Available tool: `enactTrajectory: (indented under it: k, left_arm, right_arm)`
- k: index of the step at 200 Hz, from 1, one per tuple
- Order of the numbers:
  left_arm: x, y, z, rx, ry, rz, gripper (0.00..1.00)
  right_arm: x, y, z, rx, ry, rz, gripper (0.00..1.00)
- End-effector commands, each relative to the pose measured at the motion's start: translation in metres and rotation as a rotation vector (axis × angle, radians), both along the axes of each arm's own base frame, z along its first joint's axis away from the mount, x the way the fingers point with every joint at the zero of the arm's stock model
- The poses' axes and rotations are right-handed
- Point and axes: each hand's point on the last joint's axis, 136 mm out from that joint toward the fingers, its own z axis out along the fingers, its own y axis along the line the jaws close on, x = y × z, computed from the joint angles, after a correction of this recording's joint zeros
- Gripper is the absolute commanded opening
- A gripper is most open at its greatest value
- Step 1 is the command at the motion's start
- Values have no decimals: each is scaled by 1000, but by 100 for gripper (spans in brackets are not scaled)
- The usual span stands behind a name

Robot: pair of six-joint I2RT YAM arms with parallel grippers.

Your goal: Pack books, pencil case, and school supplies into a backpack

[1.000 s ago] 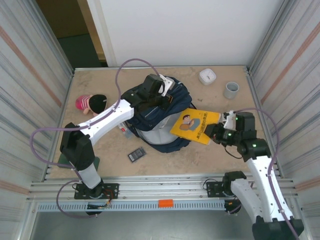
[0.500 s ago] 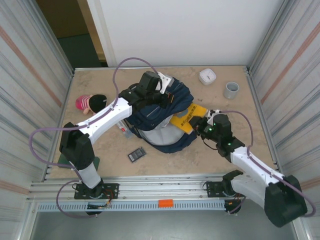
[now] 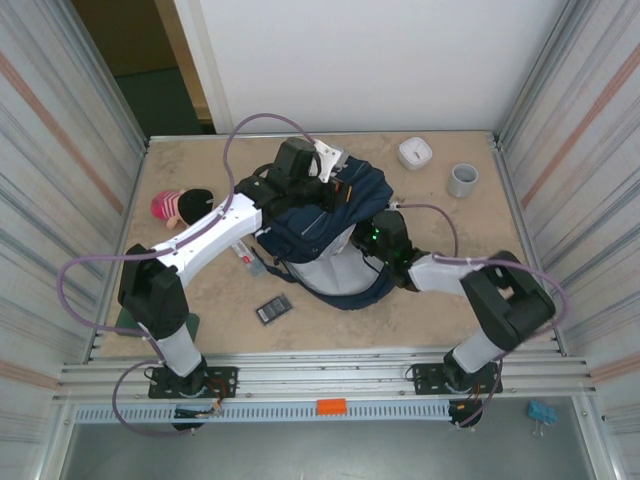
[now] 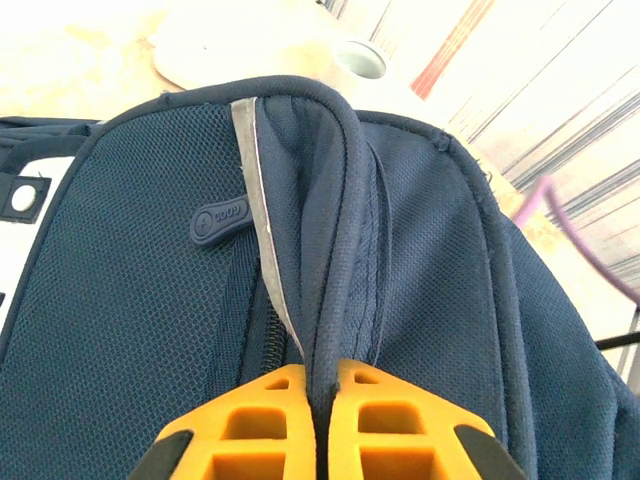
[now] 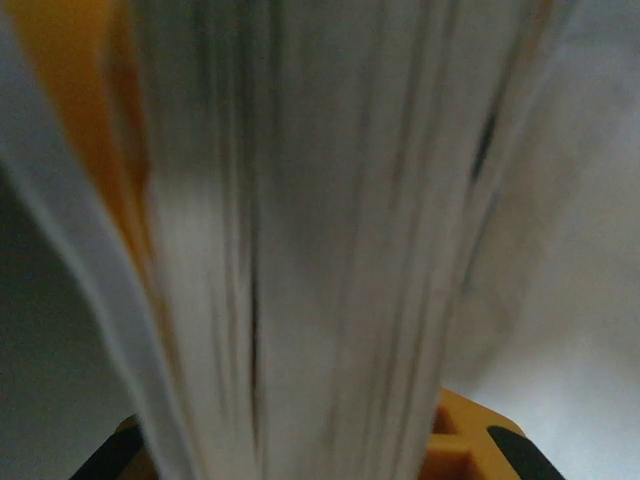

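The navy backpack [image 3: 320,225] lies mid-table. My left gripper [image 3: 330,178] is shut on its piped opening rim [image 4: 335,250], which is pinched between the orange fingers [image 4: 250,420]. My right gripper [image 3: 368,238] reaches into the opening from the right. In the right wrist view it is shut on the yellow book [image 5: 300,250], seen edge-on with pale pages and a yellow cover in dim grey lining. From above the book is hidden inside. A black calculator-like rectangle [image 3: 273,309] and a clear-white packet [image 3: 247,257] lie left of the backpack. A dark green book [image 3: 127,318] lies by the left base.
A pink and black soft pouch [image 3: 180,207], perhaps the pencil case, lies at the far left. A white round device [image 3: 414,152] and a grey cup [image 3: 462,180] stand at the back right. Ribbed metal walls close in both sides.
My right arm swung left and pushed the yellow book from the backpack's right side down into the opening, out of the top view. The left gripper kept its hold on the rim.
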Motion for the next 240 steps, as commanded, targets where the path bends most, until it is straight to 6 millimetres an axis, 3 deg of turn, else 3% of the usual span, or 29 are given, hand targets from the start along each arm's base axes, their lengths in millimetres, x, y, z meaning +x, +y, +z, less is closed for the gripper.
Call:
enactTrajectory:
  k: [1, 29, 48, 83, 106, 127, 181, 206, 222, 240]
  left_arm:
    - [0, -11, 73, -162, -151, -52, 0]
    - [5, -6, 70, -152, -149, -33, 0]
    - [9, -1, 66, -134, -149, -7, 0]
    - [15, 8, 56, -106, -147, 35, 0]
    - [19, 14, 52, -80, -161, 63, 0]
    - [24, 20, 47, -51, -171, 89, 0]
    - [30, 28, 31, 4, -170, 116, 0]
    - [30, 30, 25, 18, -159, 119, 0]
    - [27, 30, 22, 19, -153, 114, 0]
    - [25, 32, 16, 28, -149, 110, 0]
  right_arm:
    - [33, 17, 38, 97, -151, -48, 0]
    - [46, 30, 2, 75, -76, -62, 0]
    - [46, 35, -19, 65, -13, -50, 9]
    - [24, 33, -41, 54, 46, -14, 31]
    - [3, 21, -53, 18, 76, -9, 41]
    - [-11, 10, -52, -6, 86, 1, 60]
    - [-48, -17, -48, -120, 170, 35, 65]
    - [-64, -33, -35, -144, 165, 52, 65]
    - [-75, -48, -22, -185, 151, 62, 64]
    - [-85, -60, 10, -218, 60, 115, 64]
